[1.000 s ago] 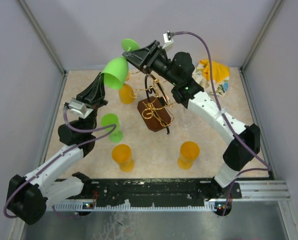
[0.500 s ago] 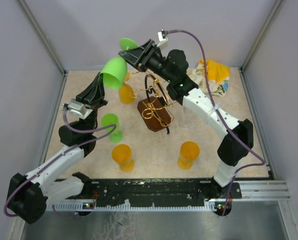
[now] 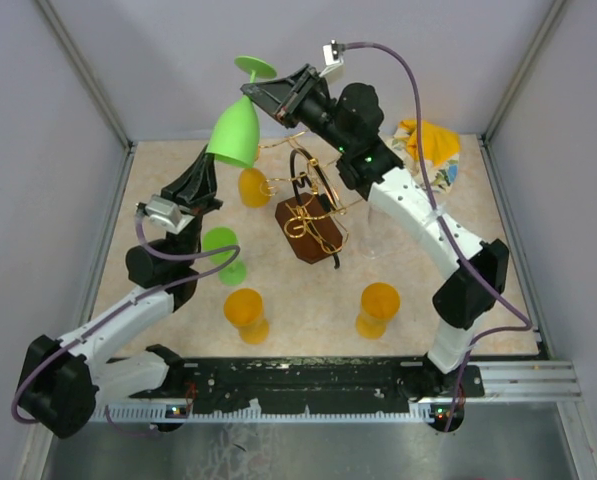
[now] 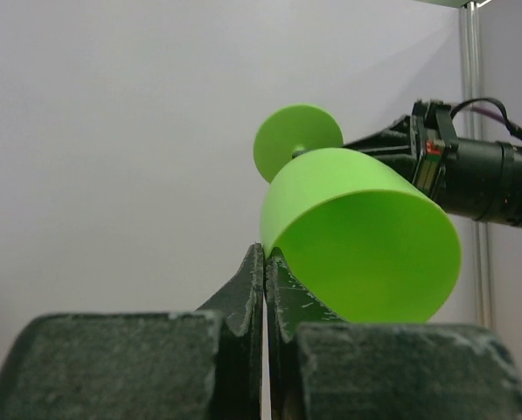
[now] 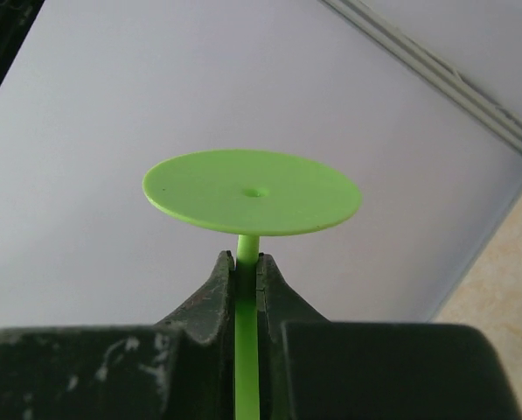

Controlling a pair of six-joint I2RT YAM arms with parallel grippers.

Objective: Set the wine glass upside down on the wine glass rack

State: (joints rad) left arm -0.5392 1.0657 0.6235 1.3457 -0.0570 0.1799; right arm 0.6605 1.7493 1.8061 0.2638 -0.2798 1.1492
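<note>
A green wine glass [image 3: 235,130] hangs upside down in the air at the back, its foot [image 3: 255,67] uppermost. My left gripper [image 3: 212,160] is shut on the bowl's rim from below; in the left wrist view the bowl [image 4: 357,236] rises right of the closed fingertips [image 4: 265,255]. My right gripper [image 3: 252,93] is shut on the stem [image 5: 247,350] just under the round foot [image 5: 252,191]. The wine glass rack [image 3: 313,200], gold wire on a dark brown base [image 3: 300,240], stands on the table below and to the right of the glass.
A second green glass [image 3: 221,250] stands upright near the left arm. Orange glasses stand at the back [image 3: 255,187], front left [image 3: 246,313] and front right [image 3: 377,308]. A yellow patterned cloth [image 3: 430,148] lies in the back right corner.
The right gripper has shut on the stem. The glass has tipped more upright, its foot rising, and the right gripper has lifted a little with the stem.
</note>
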